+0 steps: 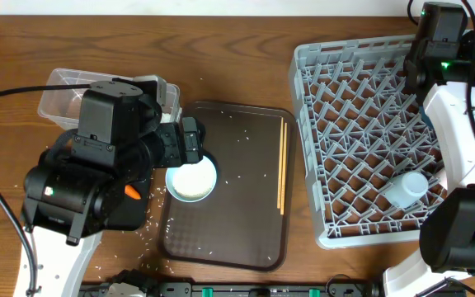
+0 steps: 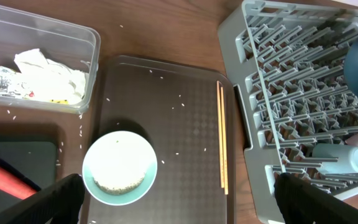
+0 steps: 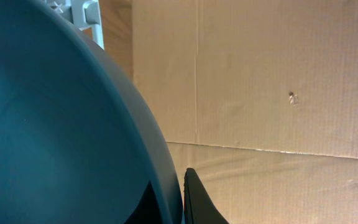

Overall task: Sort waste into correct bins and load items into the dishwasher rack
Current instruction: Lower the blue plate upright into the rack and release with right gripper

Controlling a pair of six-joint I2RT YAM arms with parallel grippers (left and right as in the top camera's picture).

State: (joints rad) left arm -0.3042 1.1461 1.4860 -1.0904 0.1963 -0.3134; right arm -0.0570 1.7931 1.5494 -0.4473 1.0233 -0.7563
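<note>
Wooden table (image 1: 246,49) | left claw (image 2: 179,188) released near pale teal bowl (image 2: 119,168) | right claw (image 3: 180,202) clenched on dark blue dish (image 3: 55,124)

Dark blue dish (image 3: 55,124) (light-grey rack (image 1: 361,132))

You look at a wood-grain bench (image 1: 237,49), a light-grey plastic rack (image 1: 361,115), a clear glossy plastic tub (image 2: 92,68) with crumpled paper (image 2: 51,73), a matt textured tray (image 2: 185,118) and a smooth, faintly glossy dish (image 3: 55,137).

A lab bench is imitating a kitchen: a light-grey plastic dish rack (image 1: 369,237) is sitting on a brown wooden tabletop (image 1: 246,49), with tan cardboard sheets (image 3: 278,74) showing beyond.
</note>
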